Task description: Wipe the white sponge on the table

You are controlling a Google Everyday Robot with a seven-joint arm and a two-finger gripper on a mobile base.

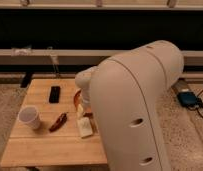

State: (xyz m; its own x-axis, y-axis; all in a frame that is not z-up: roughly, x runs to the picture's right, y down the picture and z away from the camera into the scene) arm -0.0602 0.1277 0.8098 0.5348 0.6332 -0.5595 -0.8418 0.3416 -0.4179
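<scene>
While the bulky white arm (137,110) filled the right half of the view, the pincer (85,111) hung low over the middle of the surface (50,147), just above the white sponge (85,127).

Whether the pincer was apart or together could not be told, since the arm's own housing hid most of it; it seemed to be touching or nearly touching the sponge's far end. The sponge lay flat on the planks, near the middle toward the right. To its left lay a small reddish-brown object (58,121), and farther left stood a white paper cup (30,117), upright near the left edge. A dark flat rectangular object (54,94) lay toward the far side. On the floor at right sat a blue device (187,98).
</scene>
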